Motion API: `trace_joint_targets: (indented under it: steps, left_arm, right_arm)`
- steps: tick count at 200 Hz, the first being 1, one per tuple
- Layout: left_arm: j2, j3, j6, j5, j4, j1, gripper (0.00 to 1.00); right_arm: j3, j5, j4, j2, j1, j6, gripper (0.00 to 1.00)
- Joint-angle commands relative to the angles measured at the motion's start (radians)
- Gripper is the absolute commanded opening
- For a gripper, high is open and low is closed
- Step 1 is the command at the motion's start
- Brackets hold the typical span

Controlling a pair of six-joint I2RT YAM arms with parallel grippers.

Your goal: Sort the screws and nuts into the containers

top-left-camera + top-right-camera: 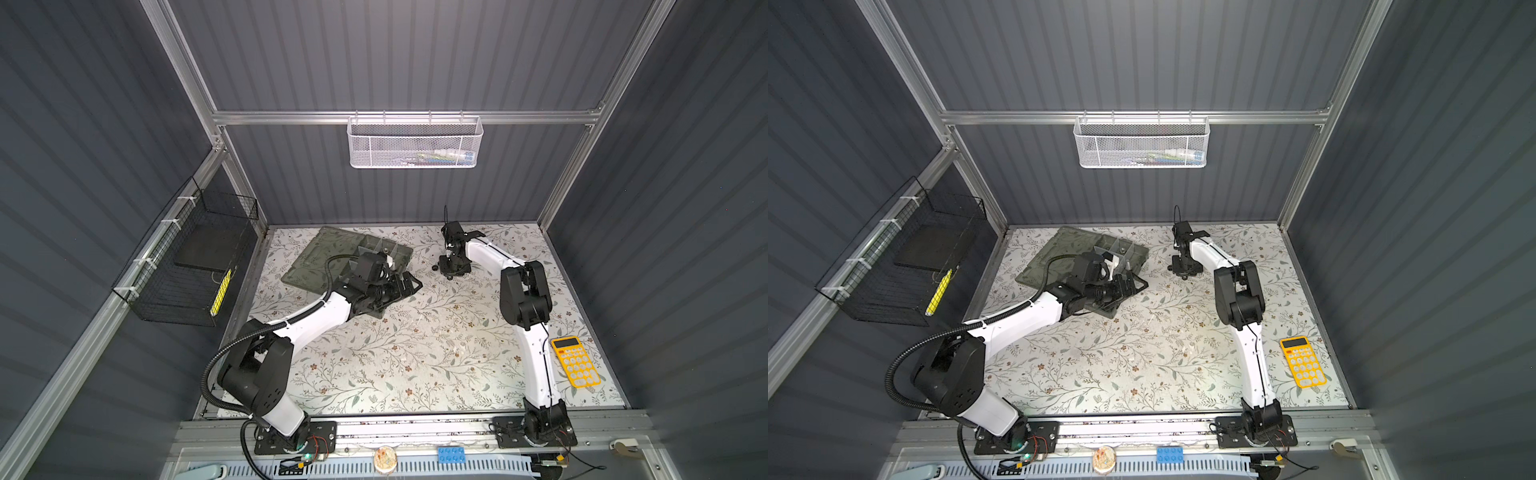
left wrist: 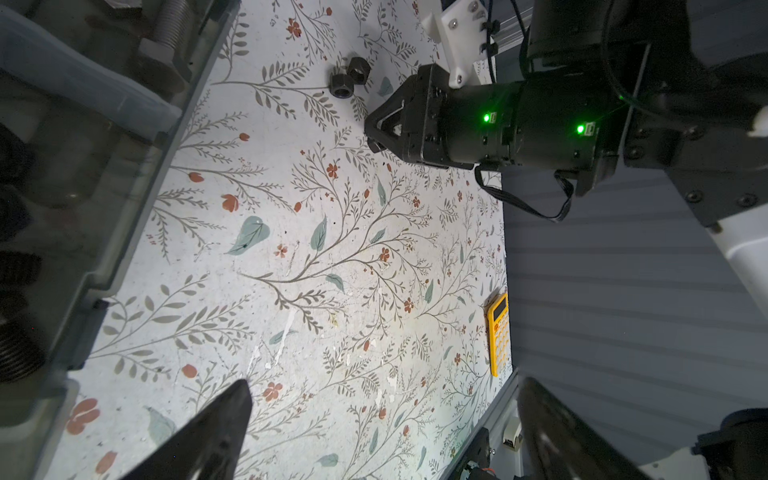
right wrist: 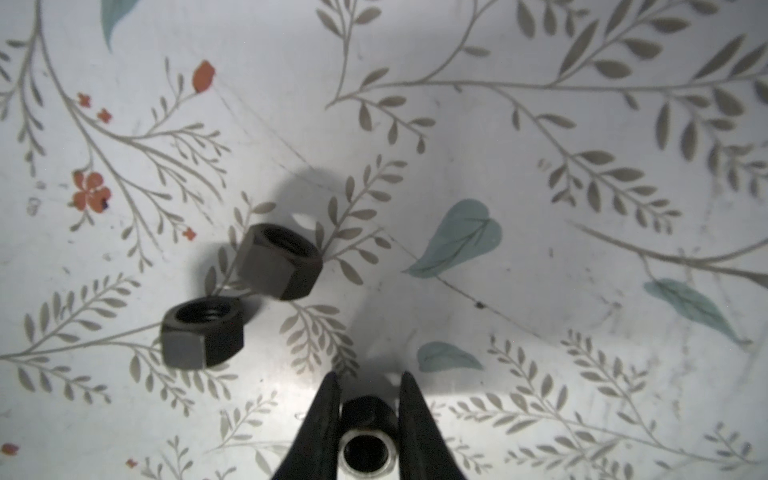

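The right gripper [image 1: 451, 273] is down on the tabletop [image 1: 415, 353] toward its far edge, a little right of the organizer box [image 1: 316, 257]. Its tips are too small to read in both top views, and two loose nuts [image 1: 435, 268] lie just beside it on the box's side. The left gripper [image 1: 409, 284] hangs at the box's right edge, near the containers [image 1: 376, 245]. From the left wrist its jaws stand spread wide with only bare tabletop between them. The box wall runs alongside, and screws [image 2: 170, 25] show through it. From the right wrist, the right gripper's fingers [image 3: 328, 415] are closed against both sides of a black nut [image 3: 368, 415] sitting on the tabletop. The two loose nuts lie close together, off to one side and clear of the tips.
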Motion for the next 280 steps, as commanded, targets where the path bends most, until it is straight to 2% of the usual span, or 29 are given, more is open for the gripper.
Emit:
trace_joint_targets:
  steps: [1,124,134,142,156,192,239,280]
  left_arm:
    - [-0.008,0.026,0.014,0.002,-0.020,-0.007,1.00]
    - [-0.035,0.015,0.026,-0.014,-0.040,-0.007,1.00]
    - [-0.033,0.016,0.027,-0.013,-0.040,-0.007,1.00]
    - [-0.031,0.018,0.026,-0.013,-0.039,-0.007,1.00]
    - [-0.033,0.016,0.026,-0.012,-0.043,-0.007,1.00]
    - [-0.040,0.012,0.039,-0.017,-0.052,-0.007,1.00]
    - [-0.017,0.001,0.031,0.002,-0.015,-0.007,1.00]
    - [0.019,0.008,0.025,0.011,0.011,-0.026,1.00]
  right_arm:
    - [-0.041,0.012,-0.052,-0.001,0.007,0.003,0.22]
    - [-0.056,-0.044,-0.045,-0.097,0.010,0.018,0.19]
    - [-0.052,-0.037,-0.058,-0.097,0.010,0.017,0.23]
    - [-0.058,-0.038,-0.062,-0.104,0.010,0.019,0.29]
    - [-0.096,-0.044,-0.060,-0.140,0.010,0.026,0.32]
    - [-0.328,-0.019,0.015,-0.301,0.001,0.065,0.51]
    - [-0.622,-0.043,0.082,-0.456,0.002,0.099,0.62]
    - [-0.746,-0.071,0.143,-0.462,0.002,0.106,0.64]
